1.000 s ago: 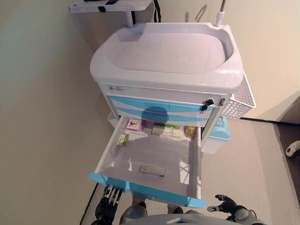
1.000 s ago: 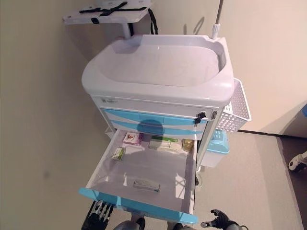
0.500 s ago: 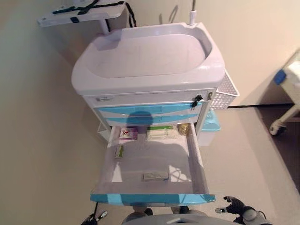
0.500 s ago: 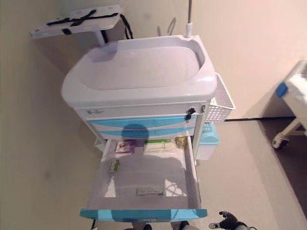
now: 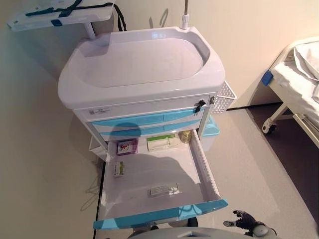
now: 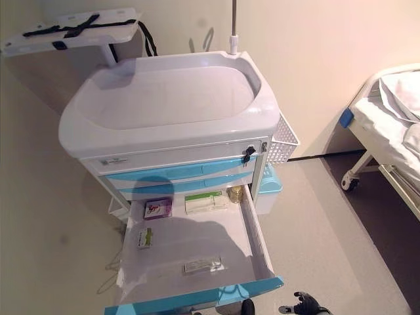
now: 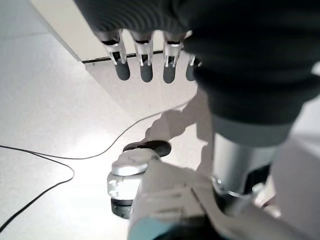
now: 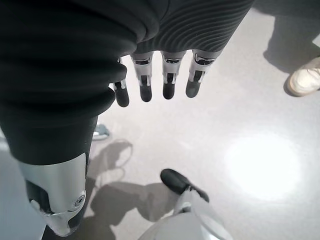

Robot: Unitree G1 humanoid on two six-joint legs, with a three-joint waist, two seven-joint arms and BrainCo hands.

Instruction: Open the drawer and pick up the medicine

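Note:
The cart's lowest drawer (image 5: 206, 169) stands pulled out, its blue front (image 5: 159, 215) nearest me. Inside lie a pink box (image 5: 126, 147), a white and green box (image 5: 164, 142) and a small jar (image 5: 185, 137) at the back, a small green pack (image 5: 118, 169) at the left, and a flat grey pack (image 5: 164, 189) near the front. My right hand (image 5: 246, 219) hangs low, right of the drawer front, open and empty; its straight fingers (image 8: 167, 80) point at the floor. My left hand (image 7: 145, 65) shows only in its wrist view, open and empty above the floor.
The cart has a white tray top (image 5: 139, 59), a white side basket (image 5: 224, 97) and a blue bin (image 5: 209, 128) on its right. A strapped shelf (image 5: 55, 15) juts out at the back left. A bed (image 5: 299, 74) stands at the right. A person's shoe (image 8: 305, 80) is on the floor.
The camera has swung, so the cart sits further left and a bed has come into view. My left hand, below the drawer front before, has left the eye views. The drawer stays open.

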